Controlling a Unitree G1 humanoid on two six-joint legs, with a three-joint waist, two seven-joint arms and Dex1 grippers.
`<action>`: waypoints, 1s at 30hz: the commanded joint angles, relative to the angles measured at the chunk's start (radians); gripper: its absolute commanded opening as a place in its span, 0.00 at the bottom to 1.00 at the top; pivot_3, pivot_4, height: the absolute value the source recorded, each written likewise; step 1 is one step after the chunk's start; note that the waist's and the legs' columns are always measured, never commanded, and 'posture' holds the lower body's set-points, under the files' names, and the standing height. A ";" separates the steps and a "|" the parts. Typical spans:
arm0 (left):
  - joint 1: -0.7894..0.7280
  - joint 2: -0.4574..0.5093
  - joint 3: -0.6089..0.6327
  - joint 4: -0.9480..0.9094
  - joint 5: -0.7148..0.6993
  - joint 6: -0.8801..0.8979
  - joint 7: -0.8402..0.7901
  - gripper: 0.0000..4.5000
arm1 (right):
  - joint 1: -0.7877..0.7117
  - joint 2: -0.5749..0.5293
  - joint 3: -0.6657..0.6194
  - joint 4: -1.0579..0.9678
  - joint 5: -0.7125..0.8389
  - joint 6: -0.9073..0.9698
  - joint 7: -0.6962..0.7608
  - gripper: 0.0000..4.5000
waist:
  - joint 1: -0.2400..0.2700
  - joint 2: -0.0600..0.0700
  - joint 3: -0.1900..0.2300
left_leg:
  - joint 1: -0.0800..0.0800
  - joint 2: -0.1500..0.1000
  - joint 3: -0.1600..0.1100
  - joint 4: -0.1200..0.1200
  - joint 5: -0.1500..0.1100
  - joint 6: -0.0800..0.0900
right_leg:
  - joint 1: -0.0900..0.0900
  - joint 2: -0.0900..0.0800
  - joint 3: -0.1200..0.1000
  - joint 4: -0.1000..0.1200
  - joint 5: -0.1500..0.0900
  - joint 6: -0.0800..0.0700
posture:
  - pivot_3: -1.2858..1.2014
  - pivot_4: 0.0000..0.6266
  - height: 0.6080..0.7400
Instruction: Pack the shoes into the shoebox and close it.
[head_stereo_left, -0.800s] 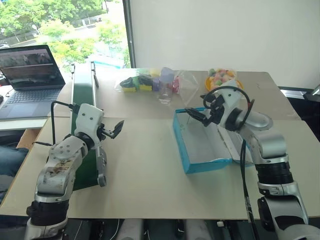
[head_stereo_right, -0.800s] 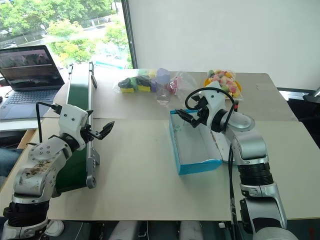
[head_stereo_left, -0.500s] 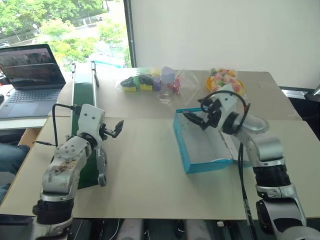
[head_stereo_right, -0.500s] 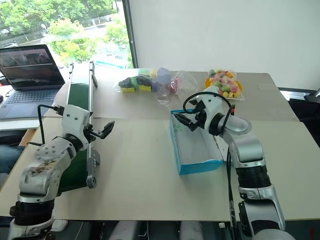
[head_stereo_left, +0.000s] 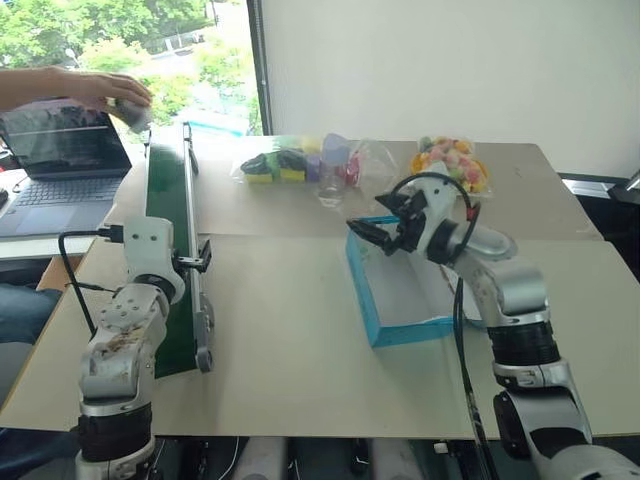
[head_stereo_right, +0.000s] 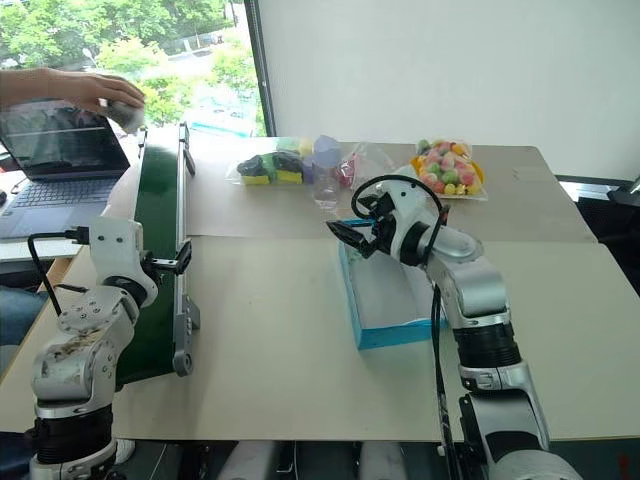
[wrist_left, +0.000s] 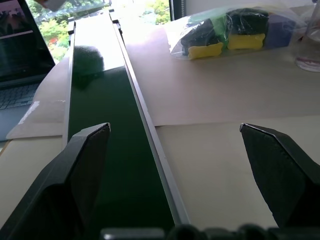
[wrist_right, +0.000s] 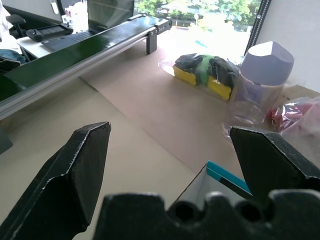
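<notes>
Right hand (head_stereo_left: 372, 232) hangs spread wide and empty over the far-left corner of the shoebox (head_stereo_left: 400, 290), which sits open at centre-right of the bench (head_stereo_left: 280, 340). Left hand (head_stereo_left: 200, 263), fingers spread too, hovers well apart at frame left, beside the green conveyor belt.

The right arm (head_stereo_left: 490, 265) hides the shoebox's (head_stereo_left: 372, 300) far wall; the person's hand (head_stereo_left: 105, 92) holds something blurred.

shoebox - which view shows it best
The left eye view: the shoebox lies open, white inside, part of its blue rim showing, with the open right gripper over its far corner. The right eye view shows much the same. The right wrist view catches just one blue corner.
</notes>
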 joint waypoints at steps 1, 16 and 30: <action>-0.009 -0.008 -0.006 -0.051 0.023 -0.025 0.025 0.99 | -0.005 -0.003 -0.004 -0.028 0.026 0.001 0.025 1.00 | -0.001 0.000 0.000 | 0.000 0.000 0.000 0.000 0.000 0.000 | 0.000 0.000 0.001 0.000 0.000 0.000 | 0.52 0.24 1.00; -0.112 -0.097 0.055 0.072 0.082 -0.018 0.196 0.99 | -0.010 0.046 0.010 -0.066 0.026 0.015 0.003 1.00 | -0.003 0.000 0.000 | 0.000 0.001 0.003 0.000 0.001 0.002 | -0.002 0.002 0.003 0.001 0.001 0.000 | 0.52 0.24 1.00; -0.273 -0.068 0.112 0.385 0.051 -0.067 0.188 0.99 | -0.071 0.052 0.055 -0.025 -0.004 -0.002 0.038 1.00 | -0.003 0.000 0.000 | 0.000 0.001 0.006 0.000 0.002 0.003 | -0.003 0.003 0.008 0.001 0.002 0.000 | 0.52 0.24 1.00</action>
